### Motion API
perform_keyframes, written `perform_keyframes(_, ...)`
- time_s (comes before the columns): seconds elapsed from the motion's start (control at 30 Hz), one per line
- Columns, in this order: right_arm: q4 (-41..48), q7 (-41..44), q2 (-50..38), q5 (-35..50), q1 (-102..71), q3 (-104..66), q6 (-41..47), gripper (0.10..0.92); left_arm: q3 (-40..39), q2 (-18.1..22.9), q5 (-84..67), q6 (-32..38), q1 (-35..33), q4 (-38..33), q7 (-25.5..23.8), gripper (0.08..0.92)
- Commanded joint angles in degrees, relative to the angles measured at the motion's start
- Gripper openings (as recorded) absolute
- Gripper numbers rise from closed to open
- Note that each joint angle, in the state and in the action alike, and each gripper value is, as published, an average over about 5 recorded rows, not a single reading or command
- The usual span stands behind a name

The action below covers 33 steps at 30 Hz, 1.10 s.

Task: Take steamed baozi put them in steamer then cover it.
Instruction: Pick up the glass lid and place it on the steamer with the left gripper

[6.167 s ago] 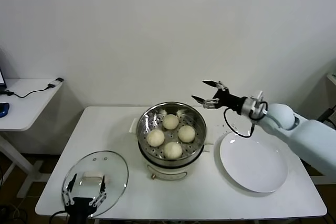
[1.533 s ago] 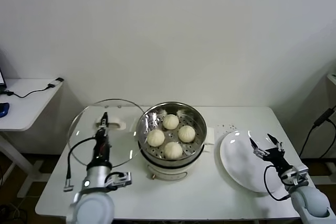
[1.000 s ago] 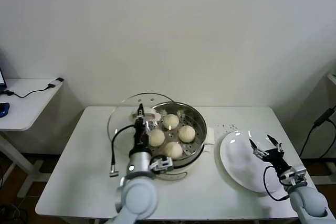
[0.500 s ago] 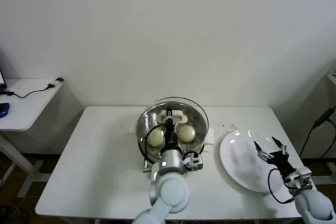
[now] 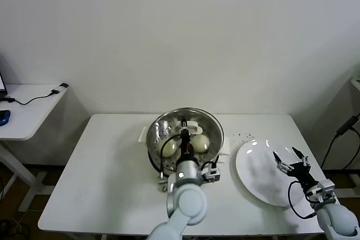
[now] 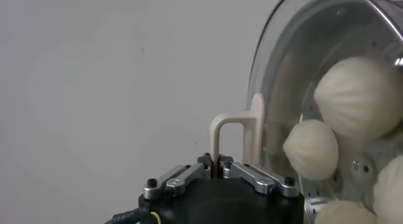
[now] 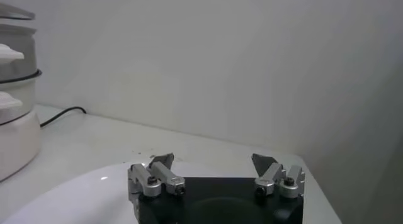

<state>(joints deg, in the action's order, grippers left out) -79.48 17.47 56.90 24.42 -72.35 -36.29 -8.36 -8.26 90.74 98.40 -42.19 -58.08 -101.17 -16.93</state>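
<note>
Steel steamer [image 5: 155, 139] sat mid-table, buns [image 5: 201, 143] inside. Its glass cover [image 5: 194, 115] had just swung in from the left and hung directly above, ready to lower. Left gripper [image 6: 220, 161] pinched the handle [image 6: 234, 132]; right gripper [image 5: 291, 161] idled wide over the plate [image 5: 260, 181].

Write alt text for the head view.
The left tool holds a glass lid by its handle over a steel steamer with pale buns inside, on a white table. The right tool hangs open over an empty white plate to the right.

pale grey arms, black cables
</note>
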Motion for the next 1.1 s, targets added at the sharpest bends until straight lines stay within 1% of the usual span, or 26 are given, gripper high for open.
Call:
perform_keyframes(0.03, 0.2, 0.1, 0.0, -0.1, 0.1, 0.1, -0.1, 0.823, 0.9, 0.0, 0.3, -1.8, -0.3, 1.6, 0.5, 0.141)
perform_keyframes(1.1, 0.5, 0.6, 0.4, -0.3, -0.1, -0.2, -0.4, 0.823, 0.6, -0.9, 0.1, -0.9, 0.0, 3.4, 2.0, 0.141)
